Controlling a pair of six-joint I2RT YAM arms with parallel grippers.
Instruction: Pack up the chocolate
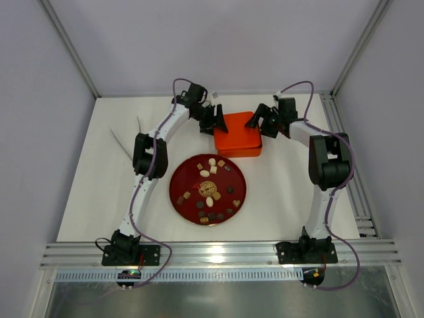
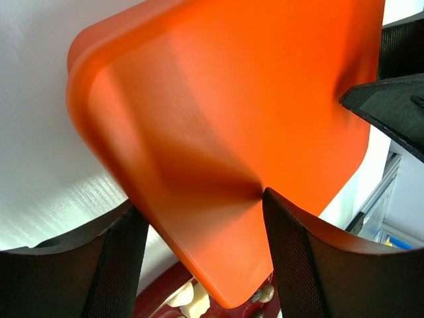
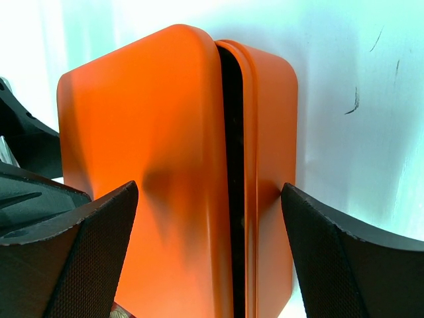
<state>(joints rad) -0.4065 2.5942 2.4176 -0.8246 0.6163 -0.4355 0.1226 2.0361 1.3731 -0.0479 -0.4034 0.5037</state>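
While both arms are bending toward upper centre, left fingers (image 2: 298, 265) are straddling the orange box (image 1: 238, 136), grip unclear; right fingers (image 3: 331, 265) are standing wide astride it. Chocolate (image 1: 211, 189) is lying on the red plate (image 1: 182, 179) below.

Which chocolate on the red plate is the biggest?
None stands out; the pieces are all small and of similar size.
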